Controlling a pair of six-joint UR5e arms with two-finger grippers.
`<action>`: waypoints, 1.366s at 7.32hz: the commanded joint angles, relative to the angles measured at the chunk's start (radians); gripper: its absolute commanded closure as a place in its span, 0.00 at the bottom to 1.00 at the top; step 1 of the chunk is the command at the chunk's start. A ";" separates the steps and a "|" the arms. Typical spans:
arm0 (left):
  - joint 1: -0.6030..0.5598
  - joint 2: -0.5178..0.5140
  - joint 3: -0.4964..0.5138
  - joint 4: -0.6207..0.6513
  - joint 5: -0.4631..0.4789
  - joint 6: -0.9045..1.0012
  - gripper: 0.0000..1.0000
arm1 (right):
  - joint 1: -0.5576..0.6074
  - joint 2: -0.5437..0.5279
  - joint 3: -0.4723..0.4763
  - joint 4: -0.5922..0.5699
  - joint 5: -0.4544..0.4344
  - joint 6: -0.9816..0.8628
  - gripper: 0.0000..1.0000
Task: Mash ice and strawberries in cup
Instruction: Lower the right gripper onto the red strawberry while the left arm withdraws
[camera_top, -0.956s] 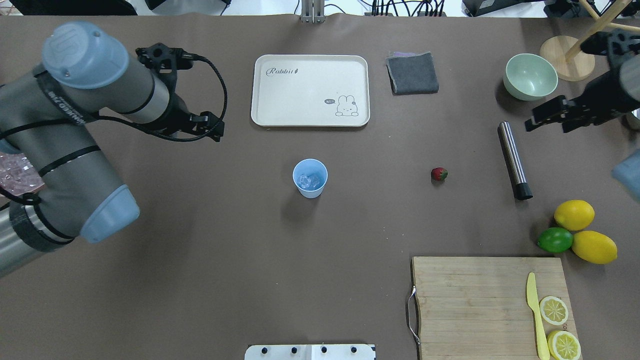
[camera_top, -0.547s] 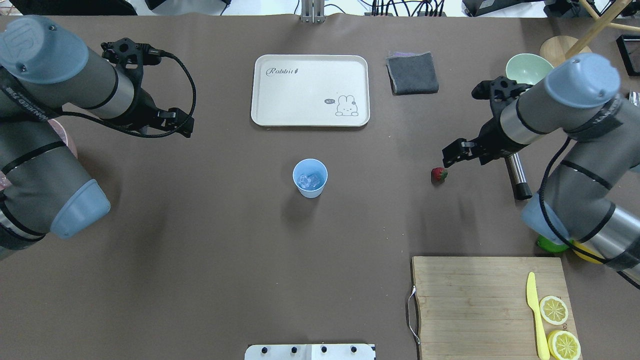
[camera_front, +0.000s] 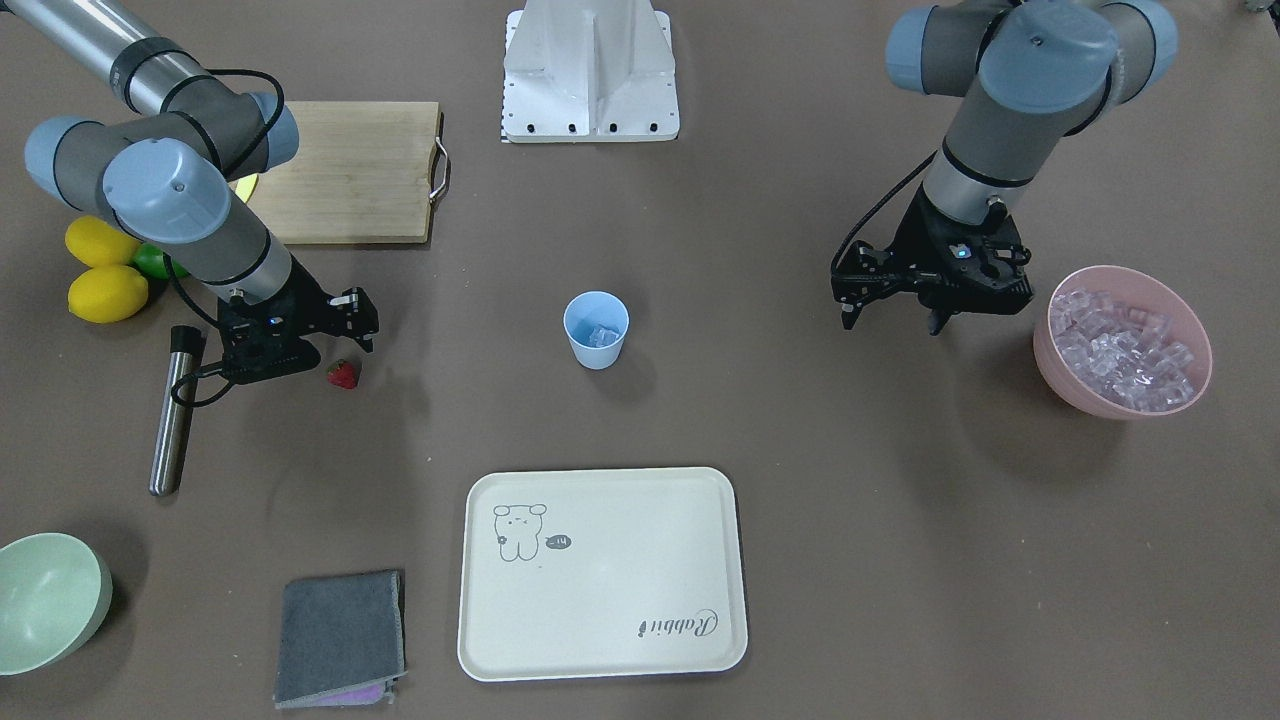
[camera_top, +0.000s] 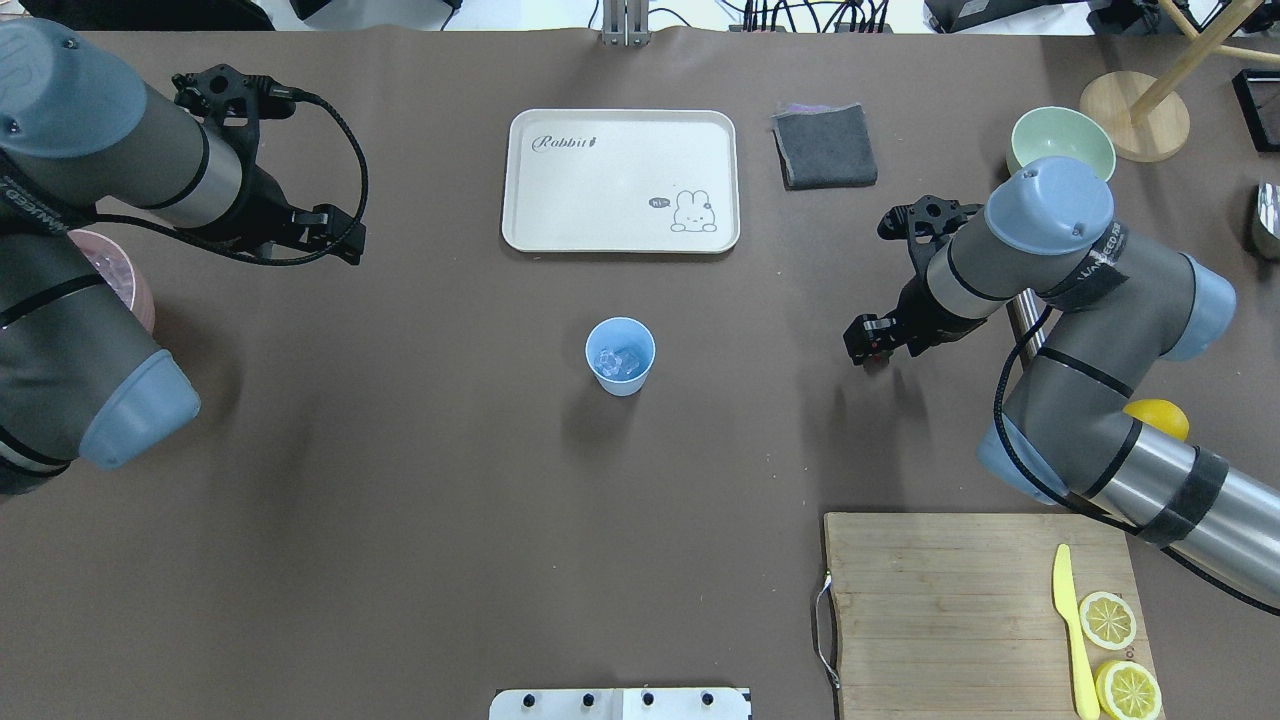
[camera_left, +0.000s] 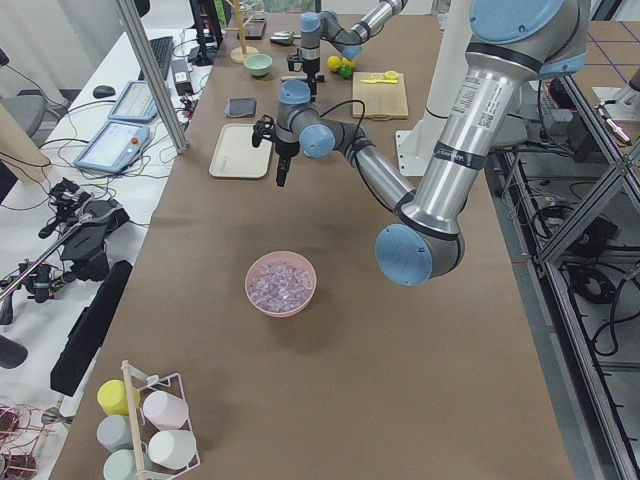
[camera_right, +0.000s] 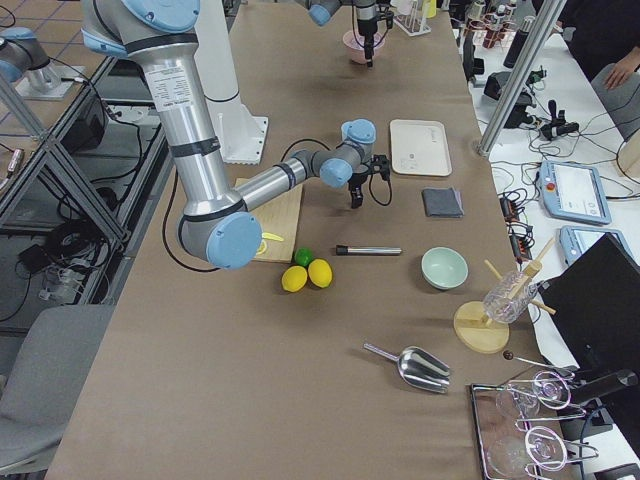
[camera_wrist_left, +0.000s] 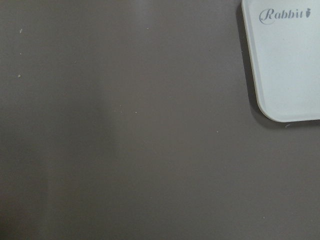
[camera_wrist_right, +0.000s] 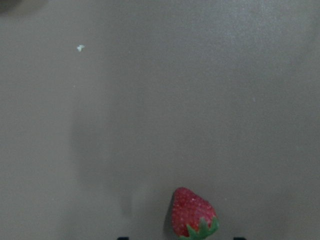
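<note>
The right gripper (camera_top: 866, 345) hangs low over the strawberry (camera_wrist_right: 191, 211), right of centre in the overhead view. In its wrist view the jaws stand spread wide. Only two dark tips show at the bottom edge, one toward each side. The strawberry lies on the table (camera_top: 400, 500) between them, a little right of the middle, touching neither. The jaws hold nothing. The berry is small, red and pitted with seeds, with a green leafy cap at the frame's bottom edge.

The left gripper (camera_front: 905, 300) hovers over bare table at the right of the front-facing view, between the cup (camera_front: 596, 352) and a pink bowl (camera_front: 1075, 395), nearer the bowl. Its jaws are spread wide. Its wrist view shows only brown table and a corner of the tray (camera_wrist_left: 290, 75) in the upper right.

The cup stands upright at the centre of the overhead view, well apart from both grippers and from the strawberry. It is smooth pale blue plastic, tapered and without a handle. A few clear, glassy cubes of ice (camera_top: 619, 361) lie in its bottom. The round pink bowl is heaped with more such cubes.

A brushed steel cylinder (camera_front: 172, 420) with a black end lies at the left of the front-facing view, just beside the right gripper. The tray is cream, with rounded corners and a rabbit drawing. The table is matte brown.
</note>
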 joint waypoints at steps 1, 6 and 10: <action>-0.001 0.001 -0.006 0.000 0.002 -0.007 0.03 | 0.004 0.000 -0.011 0.000 -0.017 -0.030 0.32; -0.001 0.000 -0.006 0.000 0.004 -0.007 0.03 | -0.001 0.027 -0.046 -0.001 -0.035 -0.028 1.00; -0.088 0.047 -0.070 0.074 -0.005 0.096 0.03 | 0.025 0.126 0.033 -0.062 0.014 0.046 1.00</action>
